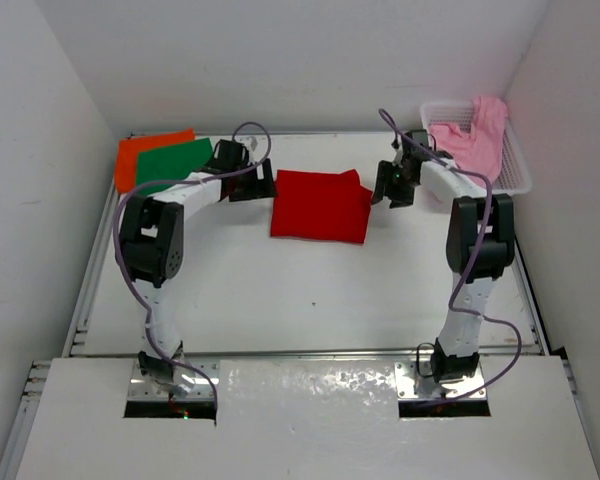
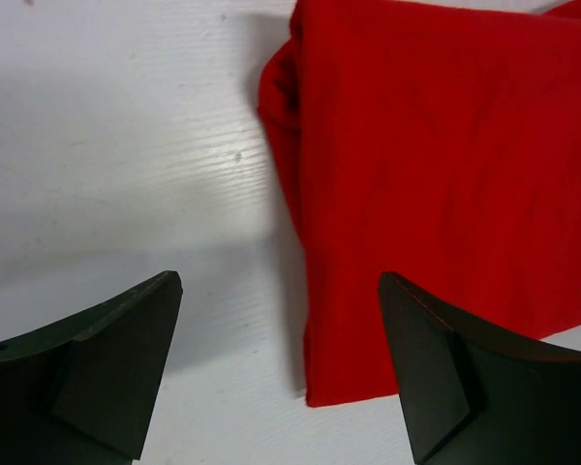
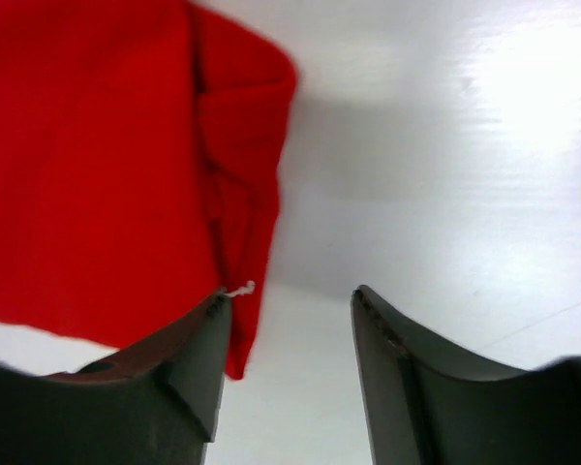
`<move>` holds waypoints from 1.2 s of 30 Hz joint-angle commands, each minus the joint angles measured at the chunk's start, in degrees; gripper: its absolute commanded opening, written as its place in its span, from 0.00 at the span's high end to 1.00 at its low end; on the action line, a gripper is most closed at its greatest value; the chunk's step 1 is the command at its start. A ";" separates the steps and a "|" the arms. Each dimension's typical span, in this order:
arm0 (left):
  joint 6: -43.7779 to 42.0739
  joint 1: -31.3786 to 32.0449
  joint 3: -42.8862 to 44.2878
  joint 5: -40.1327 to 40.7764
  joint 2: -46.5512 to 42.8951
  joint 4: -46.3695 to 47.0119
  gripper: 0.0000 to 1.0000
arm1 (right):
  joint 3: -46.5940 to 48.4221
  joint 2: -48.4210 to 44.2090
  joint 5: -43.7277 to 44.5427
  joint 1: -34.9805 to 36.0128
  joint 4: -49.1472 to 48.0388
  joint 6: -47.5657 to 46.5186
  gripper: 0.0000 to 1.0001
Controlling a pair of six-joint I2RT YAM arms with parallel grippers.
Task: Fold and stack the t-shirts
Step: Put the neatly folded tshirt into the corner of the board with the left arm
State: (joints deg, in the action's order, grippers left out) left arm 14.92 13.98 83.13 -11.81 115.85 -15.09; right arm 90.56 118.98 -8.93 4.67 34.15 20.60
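Observation:
A folded red t-shirt lies flat at the middle back of the table; it also shows in the left wrist view and the right wrist view. My left gripper is open and empty just off its left edge. My right gripper is open and empty just off its right edge. A folded green t-shirt lies on a folded orange t-shirt at the back left. A light pink t-shirt hangs crumpled over the white basket.
The white lattice basket stands at the back right against the wall. White walls close in the table on the left, back and right. The arm bases sit at the near edge.

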 commanded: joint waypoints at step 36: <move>4.80 -0.09 3.52 -17.03 11.80 4.03 1.00 | -13.57 0.56 -12.43 2.99 -14.75 8.50 0.22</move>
State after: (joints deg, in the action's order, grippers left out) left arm 27.66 16.05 86.54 -35.59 131.55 1.78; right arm 79.50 121.73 -23.40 8.54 12.40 32.36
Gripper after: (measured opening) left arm 0.094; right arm 0.777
